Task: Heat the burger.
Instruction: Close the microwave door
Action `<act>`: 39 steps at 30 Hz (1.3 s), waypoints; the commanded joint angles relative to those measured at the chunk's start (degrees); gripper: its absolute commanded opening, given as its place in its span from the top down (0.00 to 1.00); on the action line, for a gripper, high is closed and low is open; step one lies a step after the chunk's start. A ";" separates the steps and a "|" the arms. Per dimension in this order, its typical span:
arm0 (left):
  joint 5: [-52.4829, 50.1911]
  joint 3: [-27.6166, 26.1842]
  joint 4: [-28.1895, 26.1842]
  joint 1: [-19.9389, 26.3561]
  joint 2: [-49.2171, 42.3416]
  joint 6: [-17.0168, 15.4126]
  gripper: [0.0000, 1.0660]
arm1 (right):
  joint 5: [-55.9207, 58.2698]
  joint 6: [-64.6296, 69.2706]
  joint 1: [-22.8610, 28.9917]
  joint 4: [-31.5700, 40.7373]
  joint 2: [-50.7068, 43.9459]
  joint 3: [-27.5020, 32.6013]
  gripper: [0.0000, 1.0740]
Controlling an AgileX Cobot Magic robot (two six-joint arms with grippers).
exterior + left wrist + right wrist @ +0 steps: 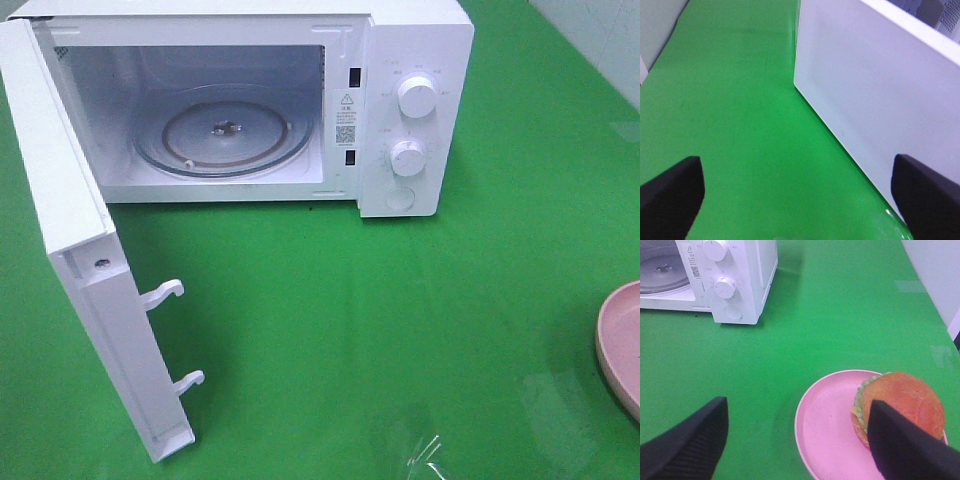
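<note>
The burger [902, 400] with its golden-brown bun and green lettuce sits on the far side of a pink plate [827, 425] in the right wrist view. My right gripper [795, 440] hangs open above the plate, one finger [905, 450] partly covering the burger. In the exterior high view only the plate's rim [618, 345] shows at the right edge, and the burger is out of view. The white microwave [410, 60] stands at the back with its door [90, 290] swung wide open and the glass turntable [225, 135] bare. My left gripper [795, 200] is open and empty beside the door's outer face [880, 90].
Green cloth [400, 320] covers the table. The open door juts toward the front left with two latch hooks [165, 292]. Two dials [415, 97] sit on the microwave's right panel. A scrap of clear plastic [430, 455] lies near the front edge.
</note>
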 commanded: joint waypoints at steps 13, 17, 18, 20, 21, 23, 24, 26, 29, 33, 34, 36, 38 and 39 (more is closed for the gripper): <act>-10.71 -0.57 5.84 0.06 14.84 0.00 1.00 | -0.06 -0.40 -0.29 0.00 -1.49 0.11 0.29; -14.55 -0.52 6.88 0.06 17.82 -0.40 1.00 | -0.06 -0.40 -0.29 0.00 -1.49 0.11 0.29; -18.51 -0.06 7.16 0.06 19.54 -0.40 1.00 | -0.06 -0.40 -0.29 0.00 -1.49 0.11 0.29; -23.55 1.49 7.16 0.06 20.86 -0.40 1.00 | -0.06 -0.34 -0.29 0.00 -1.49 0.11 0.29; -29.16 3.55 7.16 0.06 22.00 -0.34 1.00 | -0.06 -0.34 -0.29 0.00 -1.49 0.11 0.29; -34.26 6.30 7.16 0.06 23.20 -0.34 1.00 | -0.06 -0.34 -0.29 0.00 -1.49 0.11 0.29; -34.26 6.30 7.16 0.06 23.20 -0.34 1.00 | -0.06 -0.34 -0.29 0.00 -1.49 0.11 0.29; -39.53 8.59 7.05 0.06 24.35 -0.34 1.00 | -0.06 -0.34 -0.29 0.00 -1.49 0.11 0.29; -48.53 12.78 6.42 0.06 26.24 -0.34 1.00 | -0.06 -0.34 -0.29 0.00 -1.49 0.11 0.29; -58.44 17.07 6.42 0.06 28.76 -0.34 1.00 | -0.06 -0.34 -0.29 0.00 -1.49 0.11 0.29; -62.62 18.39 6.42 0.06 30.48 -0.34 1.00 | -0.06 -0.34 -0.29 0.00 -1.49 0.11 0.29; -66.81 19.37 6.42 0.06 32.37 -0.34 1.00 | -0.06 -0.34 -0.29 0.00 -1.49 0.11 0.29; -71.39 20.00 6.42 0.06 34.72 -0.34 1.00 | -0.06 -0.34 -0.29 0.00 -1.49 0.11 0.29; -75.46 20.28 6.42 0.06 37.13 -0.34 1.00 | -0.06 -0.34 -0.29 0.00 -1.49 0.11 0.29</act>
